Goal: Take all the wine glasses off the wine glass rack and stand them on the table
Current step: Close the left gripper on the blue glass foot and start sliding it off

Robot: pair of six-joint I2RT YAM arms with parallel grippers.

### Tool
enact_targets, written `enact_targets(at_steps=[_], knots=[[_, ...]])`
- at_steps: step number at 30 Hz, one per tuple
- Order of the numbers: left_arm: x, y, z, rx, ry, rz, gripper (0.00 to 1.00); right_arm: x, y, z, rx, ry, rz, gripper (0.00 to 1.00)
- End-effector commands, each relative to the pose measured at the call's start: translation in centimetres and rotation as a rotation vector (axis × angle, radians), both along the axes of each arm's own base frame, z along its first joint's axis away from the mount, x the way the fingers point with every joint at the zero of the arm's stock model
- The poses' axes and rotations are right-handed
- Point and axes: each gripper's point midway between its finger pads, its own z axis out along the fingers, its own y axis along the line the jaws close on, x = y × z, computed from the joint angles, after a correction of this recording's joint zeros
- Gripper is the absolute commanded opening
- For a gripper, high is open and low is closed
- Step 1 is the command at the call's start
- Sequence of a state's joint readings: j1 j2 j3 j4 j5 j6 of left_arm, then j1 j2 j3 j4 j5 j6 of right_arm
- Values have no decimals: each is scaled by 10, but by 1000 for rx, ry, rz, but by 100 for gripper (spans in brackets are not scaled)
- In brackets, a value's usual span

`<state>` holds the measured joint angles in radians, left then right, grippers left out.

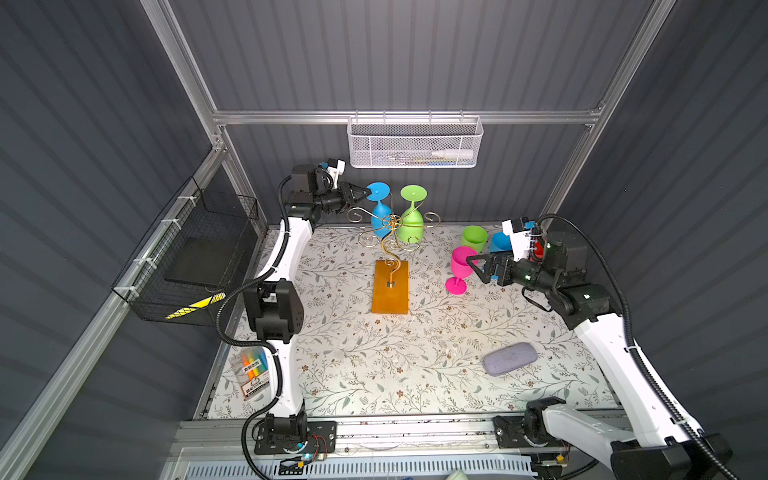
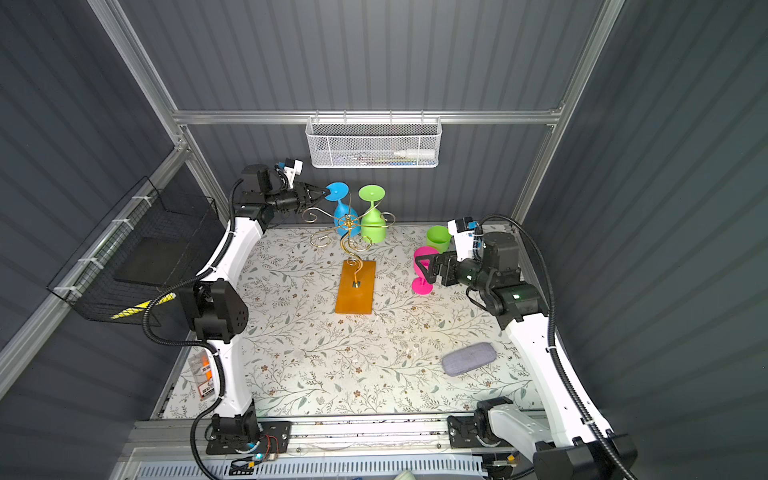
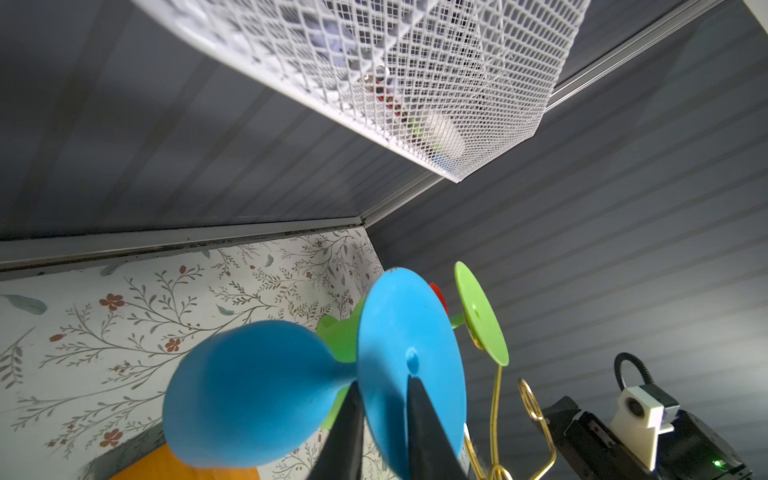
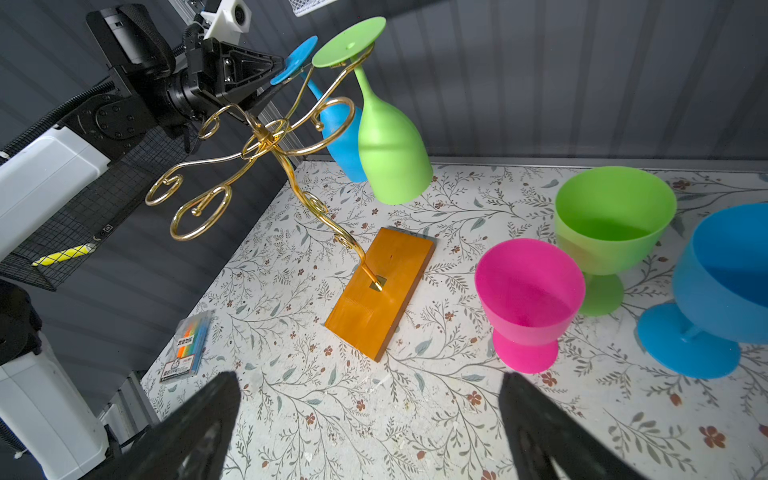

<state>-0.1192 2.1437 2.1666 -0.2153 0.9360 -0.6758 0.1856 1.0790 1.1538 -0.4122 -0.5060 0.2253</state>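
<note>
Dark grey panelled walls close in a table [image 1: 353, 353] covered with a pale, leafy floral print. From where I stand, the action is at the back.

The left gripper [image 1: 365, 192] is up high there. In the left wrist view its two black fingers [image 3: 419, 419] sit one on each face of the round foot of the blue wine glass [image 1: 380, 216], closing on it. That glass hangs upside down from a curled arm of the wine glass rack [image 1: 390, 291], foot on top and bowl below. A green wine glass [image 1: 411, 226] hangs the same way just beside it. The rack's gold wire stem rises in waves from an amber-orange base that lies flat near the middle of the table, and its other scroll arms are bare.

To the right, the right gripper [image 1: 477, 269] hovers with its jaws spread wide and nothing between them. It is high up, well clear of a pink glass [image 1: 461, 262] standing upright on the table. Behind that one stand a green glass [image 1: 473, 237] and a blue glass [image 1: 498, 242], also upright.

Nearer the front lies a grey case [image 1: 510, 358], well apart from the rack. A pack of markers [image 1: 253, 372] lies at the table's left edge. A white mesh basket [image 1: 415, 145] hangs on the back rail, and a black wire basket [image 1: 187, 257] hangs on the left rail.
</note>
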Motion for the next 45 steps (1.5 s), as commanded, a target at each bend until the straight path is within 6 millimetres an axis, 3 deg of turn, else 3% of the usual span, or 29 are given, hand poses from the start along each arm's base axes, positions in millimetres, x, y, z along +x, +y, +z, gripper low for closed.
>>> enact_targets(at_steps=[1,15,19,45], knots=[[-3,-5,11,-14,-28,-32,15,-1,-1,1,3,-6,-3,99],[-5,0,21,-67,-21,-36,7,-1,-1,-2,3,-1,-6,99],[-6,2,26,-87,-23,-39,0,0,-1,-3,2,2,-5,99],[-15,5,60,-178,-48,-66,0,-2,-1,0,9,-2,-5,99]])
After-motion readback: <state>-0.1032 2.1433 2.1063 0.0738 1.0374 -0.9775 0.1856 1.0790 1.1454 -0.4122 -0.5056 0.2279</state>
